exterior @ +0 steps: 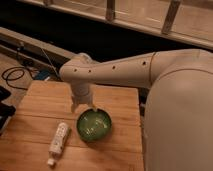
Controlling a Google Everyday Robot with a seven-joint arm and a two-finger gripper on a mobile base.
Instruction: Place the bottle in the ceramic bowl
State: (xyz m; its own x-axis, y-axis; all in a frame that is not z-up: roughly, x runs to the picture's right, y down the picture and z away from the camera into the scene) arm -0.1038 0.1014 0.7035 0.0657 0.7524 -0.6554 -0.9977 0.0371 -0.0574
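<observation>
On the wooden table (pixel 120 102), just left of the ceramic bowl (pixel 94 124), we log one bottle (pixel 59 138), lying flat, label marks unreadable. Over the bowl's far rim we log the gripper (pixel 84 107), fingers spread, holding nothing.

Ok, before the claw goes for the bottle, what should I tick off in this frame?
1. Bottle in view and uncovered: ok, it lies on its side on the table, left of the bowl.
2. Bowl upright with nothing seen inside: ok.
3. Bottle and bowl apart, so there is room to grasp: ok, a strip of table shows between them.
4. Claw lined up over the bottle: not ok, it hangs by the bowl's far left rim.
5. Claw free of any load: ok.
6. Margin between the bottle's cap end and the table's front edge: cannot tell, that edge is out of view.
</observation>
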